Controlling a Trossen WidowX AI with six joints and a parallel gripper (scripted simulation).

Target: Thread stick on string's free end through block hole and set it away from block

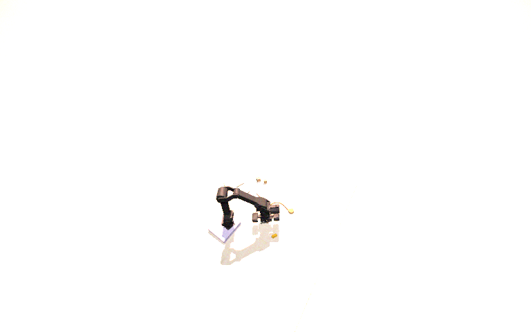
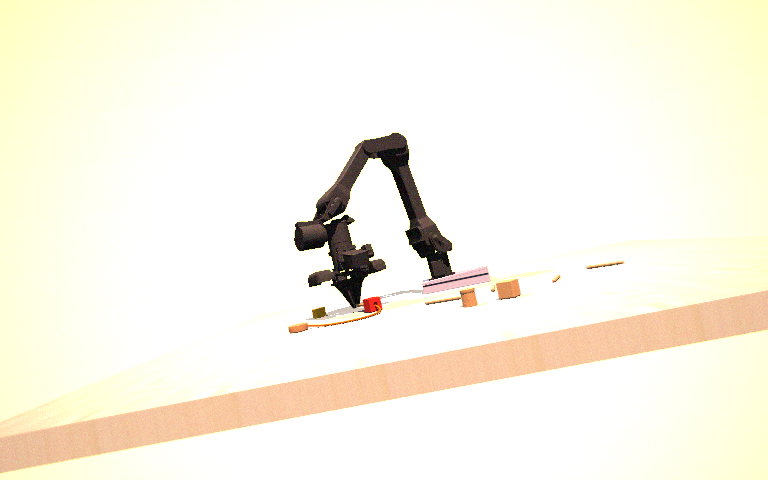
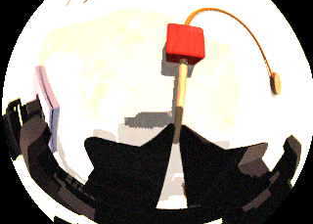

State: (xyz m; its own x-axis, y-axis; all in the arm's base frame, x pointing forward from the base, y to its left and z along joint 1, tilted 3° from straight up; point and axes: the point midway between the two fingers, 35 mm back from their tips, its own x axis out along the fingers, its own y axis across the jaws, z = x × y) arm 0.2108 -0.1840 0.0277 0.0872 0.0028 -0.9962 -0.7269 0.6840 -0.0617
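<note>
Red block [image 2: 371, 305] [image 3: 185, 42] on the desk [image 1: 247, 252] [image 2: 376, 381] [image 3: 122, 87]: with the hand [image 1: 265, 222] [image 2: 353, 305] [image 3: 176, 128] clamped on the stick [image 3: 182, 87] [image 2: 360, 304] at the block's near side, draw steadily along the hole's axis, without lifting, until the string [image 1: 281, 203] [image 2: 340, 322] [image 3: 230, 13] follows through.

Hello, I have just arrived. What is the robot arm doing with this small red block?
The robot's hand is closed on a thin wooden stick, which sticks out of the near side of the red block. On the far side, the orange string runs from the block to the round button. So the stick looks pushed through, and is probably being pulled. It is not yet put down.
</note>
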